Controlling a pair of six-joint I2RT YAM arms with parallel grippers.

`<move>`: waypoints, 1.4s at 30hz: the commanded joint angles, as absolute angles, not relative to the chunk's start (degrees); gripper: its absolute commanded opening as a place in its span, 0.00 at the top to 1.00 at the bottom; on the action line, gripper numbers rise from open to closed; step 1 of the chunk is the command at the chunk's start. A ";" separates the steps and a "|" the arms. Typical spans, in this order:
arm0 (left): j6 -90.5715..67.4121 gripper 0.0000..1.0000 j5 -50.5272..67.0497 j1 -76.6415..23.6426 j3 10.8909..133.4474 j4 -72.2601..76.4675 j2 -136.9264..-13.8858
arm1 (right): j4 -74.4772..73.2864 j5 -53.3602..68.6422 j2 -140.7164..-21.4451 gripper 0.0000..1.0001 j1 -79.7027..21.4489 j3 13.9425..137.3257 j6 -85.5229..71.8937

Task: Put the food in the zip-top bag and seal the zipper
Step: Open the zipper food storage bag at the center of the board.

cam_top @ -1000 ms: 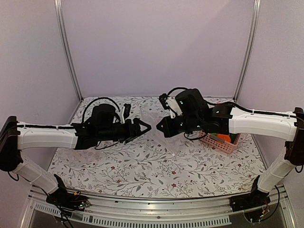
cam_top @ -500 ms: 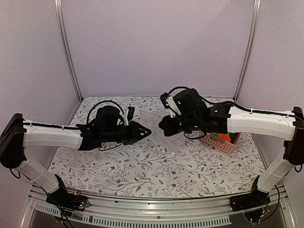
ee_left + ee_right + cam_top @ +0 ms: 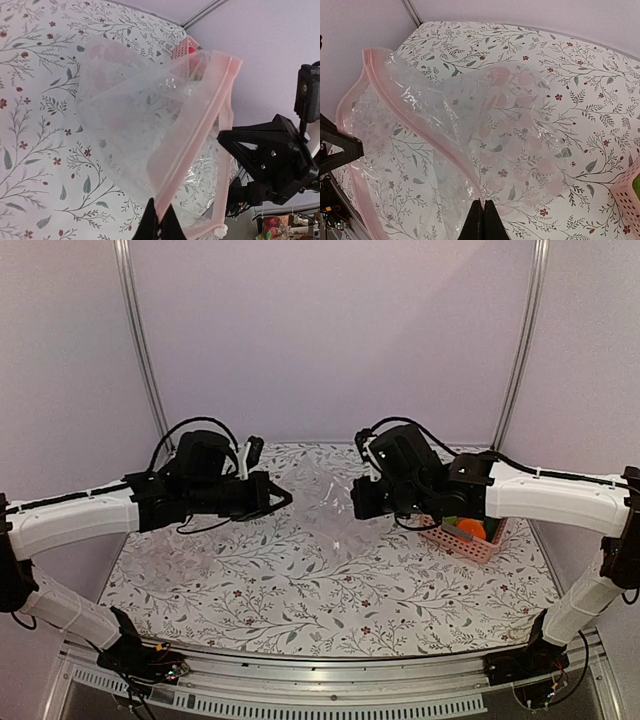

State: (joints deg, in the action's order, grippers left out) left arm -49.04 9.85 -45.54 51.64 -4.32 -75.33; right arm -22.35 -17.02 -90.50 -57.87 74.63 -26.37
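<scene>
The zip-top bag hangs stretched between my two grippers above the table, its mouth pulled open. Its zipper is a pink strip along the mouth. My left gripper is shut on one side of that strip. My right gripper is shut on the opposite side of the zipper. In the top view the left gripper and right gripper face each other, with the bag barely visible between them. Food lies in the pink basket: an orange and a green piece show.
The pink basket stands at the table's right side behind the right arm, and it also shows in the left wrist view as the basket. A floral cloth covers the table. Metal posts stand at the back corners.
My left gripper has shut on the bag's zipper edge and drawn back to the left. The right gripper shifted slightly right. The bag's mouth has been spread between them.
</scene>
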 commanded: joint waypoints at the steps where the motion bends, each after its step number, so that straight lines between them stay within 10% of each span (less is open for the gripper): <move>1: -35.26 1.00 9.82 -43.88 62.67 -24.26 -73.00 | -24.05 -19.49 -86.04 1.00 -56.83 75.14 -30.86; 15: -25.22 1.00 17.84 -43.86 77.62 -42.36 -79.62 | -14.15 -4.87 -89.08 1.00 -56.55 68.52 -41.80; 32: -11.83 1.00 25.49 -43.48 78.49 -35.20 -92.00 | -19.00 -15.42 -85.35 0.96 -56.55 63.08 -39.84; 42: -10.87 1.00 28.62 -40.26 81.83 -36.10 -95.22 | -25.32 -21.07 -77.61 0.31 -56.65 63.64 -34.29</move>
